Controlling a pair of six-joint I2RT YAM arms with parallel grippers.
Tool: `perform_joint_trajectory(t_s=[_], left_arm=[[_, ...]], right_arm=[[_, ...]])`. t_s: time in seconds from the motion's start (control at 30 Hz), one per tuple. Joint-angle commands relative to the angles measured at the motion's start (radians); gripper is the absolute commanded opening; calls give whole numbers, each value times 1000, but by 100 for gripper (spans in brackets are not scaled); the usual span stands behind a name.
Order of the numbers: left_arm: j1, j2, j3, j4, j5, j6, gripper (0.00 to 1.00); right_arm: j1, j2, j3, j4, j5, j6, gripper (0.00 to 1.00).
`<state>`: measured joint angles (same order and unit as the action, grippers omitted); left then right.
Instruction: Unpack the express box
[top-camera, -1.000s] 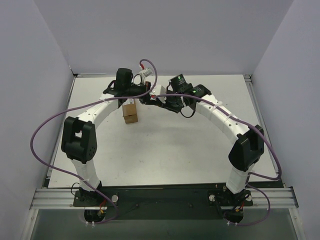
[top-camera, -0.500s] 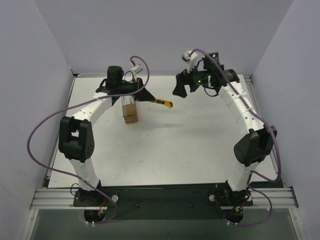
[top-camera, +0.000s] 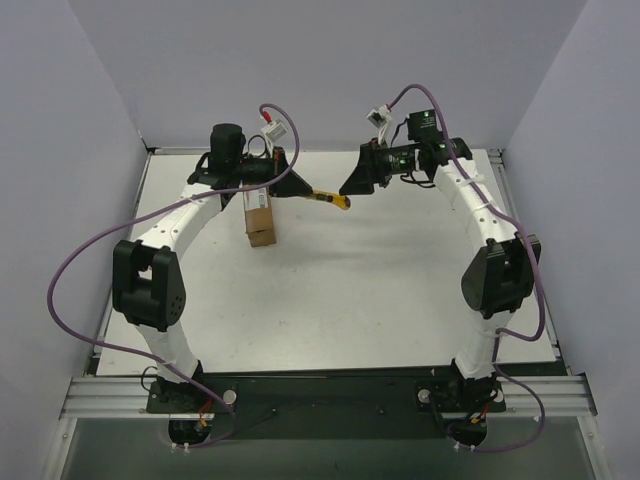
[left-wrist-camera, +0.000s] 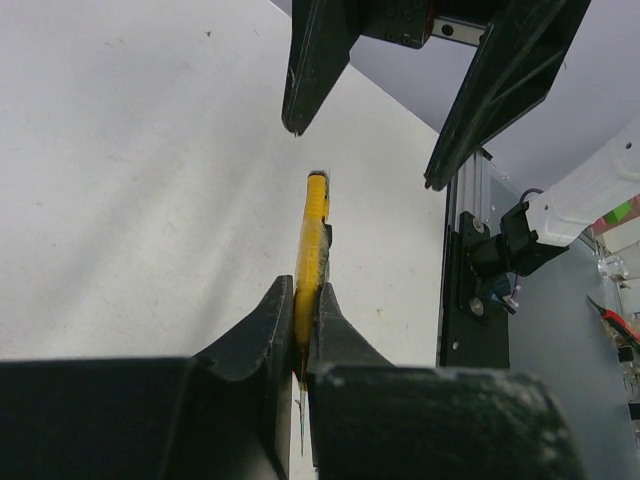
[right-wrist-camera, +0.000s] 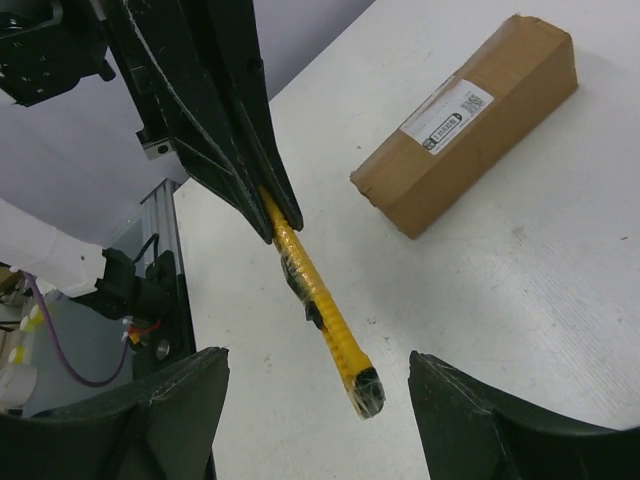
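The tabletop (top-camera: 350, 290) is carrying the box (top-camera: 260, 222), which is lying flat, label up, toward the far left and just beside the left wrist. The left end effector (left-wrist-camera: 305, 305) is clamping the knife (right-wrist-camera: 315, 300) by one end. The right end effector (top-camera: 352, 180) is hovering with its fingers wide apart, facing the knife's free end.

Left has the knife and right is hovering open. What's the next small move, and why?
Probably ease the right gripper forward around the utility knife and close. Its fingers stand open on either side of the knife's free end, while the left gripper pinches the other end.
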<state>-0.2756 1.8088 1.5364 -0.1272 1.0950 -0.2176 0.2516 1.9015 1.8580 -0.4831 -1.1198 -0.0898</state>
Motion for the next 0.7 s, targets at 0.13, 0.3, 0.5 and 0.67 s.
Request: perform_joint_trajectory(t_s=[0.13, 0.3, 0.5, 0.67], left_arm=[[1, -39, 7, 222, 51, -166, 0], [-7, -32, 1, 244, 59, -192, 0], [-4, -29, -10, 250, 42, -203, 0], [30, -34, 31, -144, -95, 281, 51]], right_arm=[[26, 16, -32, -15, -63, -59, 68], [34, 31, -31, -18, -23, -76, 51], [32, 30, -29, -18, -41, -77, 0], [54, -30, 19, -252, 142, -456, 0]])
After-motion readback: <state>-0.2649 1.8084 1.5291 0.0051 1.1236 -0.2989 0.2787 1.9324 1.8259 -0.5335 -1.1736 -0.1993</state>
